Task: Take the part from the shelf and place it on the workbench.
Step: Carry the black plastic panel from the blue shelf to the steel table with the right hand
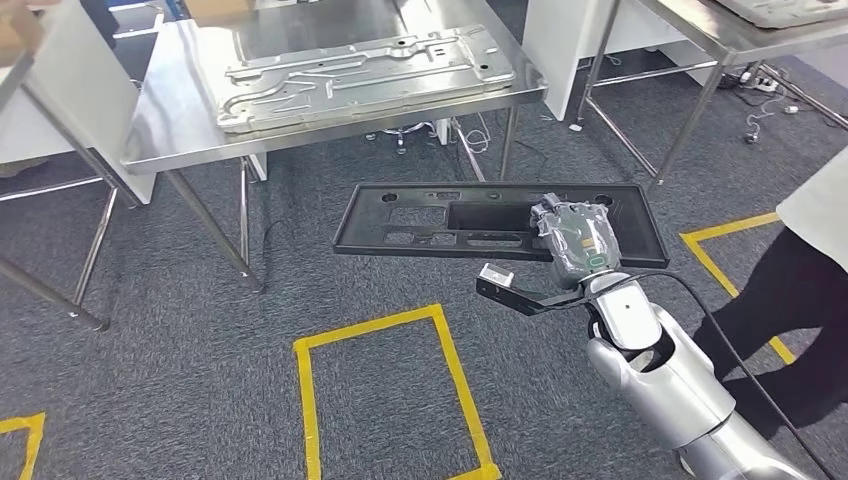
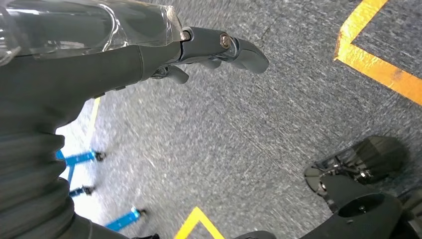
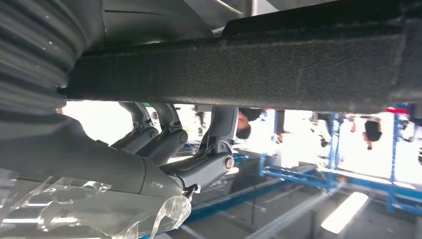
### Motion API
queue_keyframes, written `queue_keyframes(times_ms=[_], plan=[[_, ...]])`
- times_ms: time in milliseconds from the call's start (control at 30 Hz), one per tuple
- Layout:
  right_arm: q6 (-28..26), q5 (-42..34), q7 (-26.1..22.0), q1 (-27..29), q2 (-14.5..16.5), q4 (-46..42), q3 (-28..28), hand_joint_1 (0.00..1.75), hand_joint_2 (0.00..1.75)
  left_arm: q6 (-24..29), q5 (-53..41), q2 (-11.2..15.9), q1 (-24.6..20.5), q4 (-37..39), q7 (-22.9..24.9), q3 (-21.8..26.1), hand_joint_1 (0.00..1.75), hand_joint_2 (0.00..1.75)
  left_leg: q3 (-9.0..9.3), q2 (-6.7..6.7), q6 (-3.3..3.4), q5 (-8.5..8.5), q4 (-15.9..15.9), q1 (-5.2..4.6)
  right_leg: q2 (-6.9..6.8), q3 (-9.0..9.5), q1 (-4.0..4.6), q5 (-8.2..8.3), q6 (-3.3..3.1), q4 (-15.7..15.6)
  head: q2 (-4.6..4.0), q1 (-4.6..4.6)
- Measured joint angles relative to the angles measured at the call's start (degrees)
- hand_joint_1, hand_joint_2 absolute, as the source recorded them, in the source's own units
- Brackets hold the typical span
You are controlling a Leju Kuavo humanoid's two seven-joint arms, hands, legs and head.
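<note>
The part is a long flat black panel (image 1: pixel 420 225) with cut-outs, held level above the carpet. My right hand (image 1: pixel 575 240), wrapped in clear plastic, grips its near edge toward the panel's right end. In the right wrist view the panel's edge (image 3: pixel 239 69) runs across the picture, with the hand's dark fingers (image 3: pixel 164 142) curled against it. The steel workbench (image 1: pixel 180 120) stands just beyond the panel and carries a large pressed metal sheet (image 1: pixel 360 70). My left hand (image 2: pixel 149 55) hangs over the carpet, holding nothing, fingers stretched out.
A person in a white coat and dark trousers (image 1: pixel 810 260) stands close on the right. A second steel table (image 1: pixel 720 40) is at the far right, with cables on the floor under it. Yellow tape squares (image 1: pixel 380 390) mark the carpet. A white cabinet (image 1: pixel 70 90) stands at the left.
</note>
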Motion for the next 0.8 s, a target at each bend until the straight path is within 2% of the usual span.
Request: queue_keyframes(times_ms=[33, 67, 100, 133, 167, 233, 300, 333, 367, 400, 433, 467, 500, 533, 567, 600, 633, 700, 733, 767, 800], plan=[[0.01, 0.00, 0.02, -0.02, -0.05, -0.02, 0.00, 1.75, 1.75, 0.00, -0.01, 0.01, -0.03, 0.00, 0.00, 0.00, 0.00, 1.75, -0.08, -0.75, -0.25, -0.37, 0.40, 0.02, 1.13, 1.60, -0.33, 1.37, -0.06, -3.52, 0.00, 0.01], [0.02, -0.01, 0.04, 0.00, -0.11, -0.05, 0.00, 1.75, 1.75, -0.01, -0.01, 0.01, -0.07, 0.00, 0.00, 0.00, 0.00, 1.75, -0.22, -1.42, -0.42, -0.66, 0.64, 0.02, 1.91, 2.59, -0.53, 1.88, -0.30, -5.60, 0.00, 0.01], [0.03, -0.01, 0.04, 0.01, -0.15, -0.08, 0.01, 1.75, 1.75, -0.01, -0.02, 0.02, -0.04, 0.00, 0.00, 0.00, 0.00, 1.75, -0.34, -2.03, -0.48, -0.81, 0.71, 0.00, 1.94, 2.99, -0.55, 1.76, -0.79, -6.32, 0.00, 0.01], [0.05, -0.01, 0.04, 0.04, -0.14, -0.10, 0.01, 1.75, 1.75, -0.02, -0.02, 0.03, 0.07, 0.00, 0.00, 0.00, 0.00, 1.75, -0.41, -2.57, -0.50, -0.87, 0.65, 0.09, 1.27, 3.07, -0.53, 1.67, -1.39, -6.34, 0.00, 0.01], [0.07, -0.02, 0.04, -0.01, -0.13, -0.11, 0.01, 1.75, 1.75, -0.02, -0.01, 0.04, 0.24, -0.01, 0.00, 0.00, 0.00, 1.75, -0.58, -2.45, -0.67, -1.10, 0.88, 0.07, 0.66, 3.21, -0.51, 1.54, -1.77, -6.39, 0.00, 0.01], [0.13, -0.09, 0.04, -0.16, -0.10, -0.11, 0.00, 1.75, 1.75, -0.01, -0.01, 0.05, 0.34, -0.02, 0.02, 0.00, 0.00, 1.75, -2.31, -0.06, -1.59, -2.98, 4.43, 0.23, -0.38, 3.61, -0.70, 1.33, -2.42, -6.50, -0.01, 0.01], [0.35, -0.44, 0.03, -0.31, -0.09, -0.11, 0.00, 1.75, 1.75, 0.03, -0.04, 0.04, 0.13, -0.02, 0.04, 0.00, 0.00, 1.75, -6.64, 3.05, -2.80, -6.46, 12.76, 0.92, -1.23, 3.98, -0.72, 1.02, -2.72, -6.53, -0.01, -0.02], [0.48, -0.74, -0.02, -0.34, -0.09, -0.11, 0.01, 1.75, 1.75, 0.05, -0.07, 0.04, 0.09, -0.02, 0.08, 0.00, 0.00, 1.75, -9.06, 3.72, -3.20, -7.81, 17.02, 1.40, -1.58, 4.11, -0.72, 0.82, -2.74, -6.53, -0.01, -0.02], [0.63, -1.05, -0.09, -0.33, -0.09, -0.11, 0.02, 1.75, 1.75, 0.10, -0.12, 0.03, 0.11, -0.02, 0.19, 0.00, 0.00, 1.75, -10.82, 4.04, -3.44, -8.26, 19.74, 1.78, -1.90, 4.30, -0.72, 0.61, -2.71, -6.52, 0.00, -0.02], [0.73, -1.29, -0.18, -0.32, -0.09, -0.11, 0.03, 1.75, 1.75, 0.23, -0.14, 0.03, 0.17, -0.02, 0.32, 0.01, 0.00, 1.75, -11.42, 4.15, -3.50, -7.53, 20.04, 2.03, -2.17, 4.55, -0.72, 0.39, -2.66, -6.52, 0.00, -0.03], [0.78, -1.45, -0.31, -0.34, -0.08, -0.11, 0.04, 1.75, 1.75, 0.37, -0.13, 0.02, 0.20, -0.02, 0.52, 0.01, 0.00, 1.75, -10.72, 4.18, -3.35, -5.72, 17.78, 2.13, -2.37, 4.88, -0.70, 0.17, -2.59, -6.55, 0.00, -0.02], [0.81, -1.51, -0.38, -0.41, -0.04, -0.12, 0.04, 1.75, 1.75, 0.55, -0.08, 0.02, 0.20, -0.02, 0.78, 0.03, 0.00, 1.75, -8.97, 4.23, -2.98, -3.24, 13.54, 2.03, -2.56, 5.31, -0.65, -0.03, -2.52, -6.65, 0.00, -0.03], [0.85, -1.55, -0.43, -0.51, -0.01, -0.13, 0.04, 1.75, 1.75, 0.78, 0.07, 0.07, 0.16, -0.02, 1.07, 0.07, 0.00, 1.75, -6.75, 4.46, -2.29, -0.77, 8.52, 1.73, -2.71, 5.77, -0.68, -0.19, -2.45, -6.89, 0.00, -0.03], [0.90, -1.56, -0.44, -0.64, 0.02, -0.13, 0.04, 1.75, 1.75, 0.93, 0.21, 0.09, 0.11, -0.02, 1.36, 0.10, 0.00, 1.75, -4.83, 4.70, -1.60, 0.94, 4.22, 1.32, -2.83, 6.18, -0.60, -0.34, -2.33, -7.14, 0.00, -0.04], [0.97, -1.56, -0.42, -0.76, 0.04, -0.13, 0.04, 1.75, 1.75, 1.07, 0.31, 0.11, 0.06, -0.01, 1.67, 0.15, 0.00, 1.75, -3.57, 4.96, -1.04, 1.82, 1.42, 0.94, -2.92, 6.47, -0.53, -0.48, -2.15, -7.37, 0.00, -0.03], [1.06, -1.55, -0.37, -0.83, 0.03, -0.13, 0.04, 1.75, 1.75, 1.15, 0.39, 0.13, 0.03, -0.01, 1.96, 0.19, 0.00, 1.75, -2.99, 5.17, -0.69, 1.95, 0.10, 0.66, -3.02, 6.67, -0.48, -0.63, -1.91, -7.56, 0.00, -0.03], [1.13, -1.52, -0.33, -0.91, 0.04, -0.13, 0.04, 1.75, 1.75, 1.15, 0.39, 0.11, 0.04, -0.01, 2.23, 0.20, 0.00, 1.75, -2.84, 5.17, -0.64, 1.71, -0.16, 0.52, -3.11, 6.82, -0.35, -0.78, -1.63, -7.72, 0.00, -0.03], [1.22, -1.44, -0.25, -1.01, 0.04, -0.14, 0.04, 1.75, 1.75, 1.09, 0.39, 0.08, 0.15, -0.01, 2.88, 0.29, 0.00, 1.75, -2.08, 5.10, -0.73, 1.69, -0.76, 0.86, -3.14, 6.87, -0.25, -1.50, -1.18, -7.23, -0.01, -0.03], [1.24, -1.40, -0.24, -1.07, 0.05, -0.18, 0.04, 1.75, 1.75, 0.97, 0.45, 0.06, 0.18, -0.01, 3.16, 0.38, 0.00, 1.75, -1.62, 5.05, -0.64, 1.72, -1.06, 1.01, -2.99, 6.20, -0.16, -2.48, -1.11, -5.60, -0.01, -0.02], [1.26, -1.38, -0.22, -1.06, 0.04, -0.21, 0.04, 1.75, 1.75, 0.83, 0.52, 0.03, 0.18, -0.01, 3.39, 0.50, 0.00, 1.75, -1.20, 4.99, -0.52, 1.73, -1.27, 1.15, -2.75, 4.71, -0.04, -4.01, -1.11, -2.49, -0.01, -0.01], [1.29, -1.37, -0.20, -0.97, 0.04, -0.25, 0.05, 1.75, 1.75, 0.70, 0.61, 0.02, 0.15, 0.00, 3.57, 0.65, 0.00, 1.75, -1.05, 4.89, -0.30, 1.57, -1.21, 1.04, -2.51, 2.45, 0.09, -5.82, -1.15, 1.81, -0.01, -0.01]])
